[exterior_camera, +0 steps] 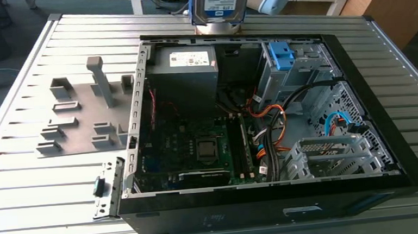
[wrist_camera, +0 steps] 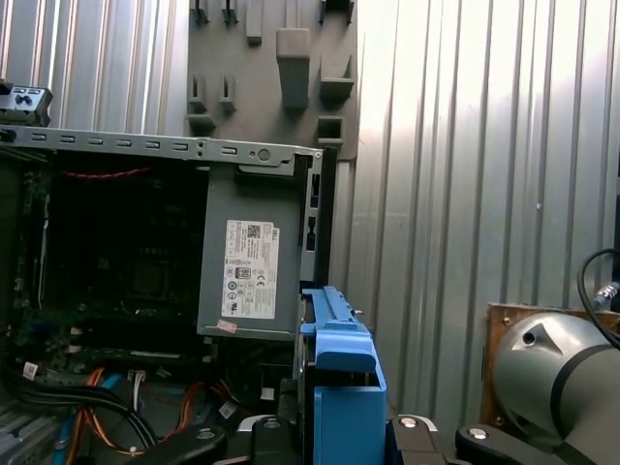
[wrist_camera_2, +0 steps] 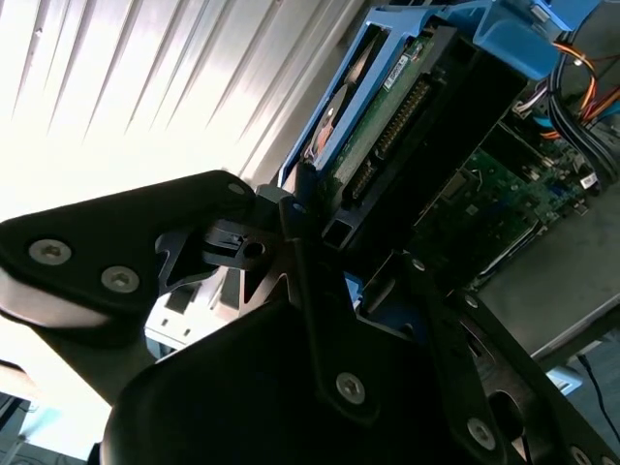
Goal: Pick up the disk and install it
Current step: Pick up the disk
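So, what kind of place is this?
Probably a robotics workbench for computer assembly: an opened black computer case lies on a ribbed silver metal table, beside a grey fixture plate, and the tool holds a blue-framed silver disk.

silver disk (exterior_camera: pixel 220 5) framed in bright blue; ribbed grey table (exterior_camera: pixel 38 182); black case (exterior_camera: pixel 273 213).

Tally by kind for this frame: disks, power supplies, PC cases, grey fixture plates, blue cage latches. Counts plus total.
disk: 1
power supply: 1
PC case: 1
grey fixture plate: 1
blue cage latch: 1
Total: 5
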`<state>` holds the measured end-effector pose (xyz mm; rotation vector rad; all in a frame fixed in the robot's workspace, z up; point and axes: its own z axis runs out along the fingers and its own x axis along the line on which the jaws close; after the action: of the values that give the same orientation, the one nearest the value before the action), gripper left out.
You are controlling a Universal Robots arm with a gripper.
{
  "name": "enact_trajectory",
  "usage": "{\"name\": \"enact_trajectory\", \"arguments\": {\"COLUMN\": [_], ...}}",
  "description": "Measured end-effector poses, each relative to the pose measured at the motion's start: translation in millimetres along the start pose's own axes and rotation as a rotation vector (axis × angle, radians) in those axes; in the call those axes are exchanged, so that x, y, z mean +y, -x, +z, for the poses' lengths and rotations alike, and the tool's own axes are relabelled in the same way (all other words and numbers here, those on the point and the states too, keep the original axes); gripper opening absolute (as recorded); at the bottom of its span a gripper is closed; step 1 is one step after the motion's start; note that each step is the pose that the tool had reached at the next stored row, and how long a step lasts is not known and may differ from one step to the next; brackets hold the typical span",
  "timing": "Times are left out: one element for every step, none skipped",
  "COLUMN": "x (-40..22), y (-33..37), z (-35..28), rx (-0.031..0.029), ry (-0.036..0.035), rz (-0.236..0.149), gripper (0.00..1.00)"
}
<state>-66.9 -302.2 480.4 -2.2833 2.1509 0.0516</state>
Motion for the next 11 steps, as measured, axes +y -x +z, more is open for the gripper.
{"name": "enact_trajectory", "arguments": {"x": [0.1,0.1,0.1,0.2,0.2,0.3,0.3,0.3,0.4,0.4,0.4], "y": [-0.8,-1.6,-2.3,-3.0,-3.7,-4.4,-5.1,-5.7,-6.3,-6.9,-7.5], "z": [0.0,0.0,0.0,0.0,-0.1,0.0,-0.1,-0.1,-0.1,-0.1,-0.1], "rx": [0.0,0.0,0.0,0.0,0.0,-0.0001,0.0,0.0,0.0,0.0,0.0], "ry": [0.0,0.0,0.0,0.0,0.0,0.0,0.0,0.0001,0.0,0.0001,0.0001], "rz": [0.0,0.0,0.0,0.0,0.0,0.0,0.0,0.0,0.0,0.0,0.0], "gripper": [0.37,0.37,0.37,0.37,0.37,0.37,0.37,0.37,0.37,0.37,0.37]}}
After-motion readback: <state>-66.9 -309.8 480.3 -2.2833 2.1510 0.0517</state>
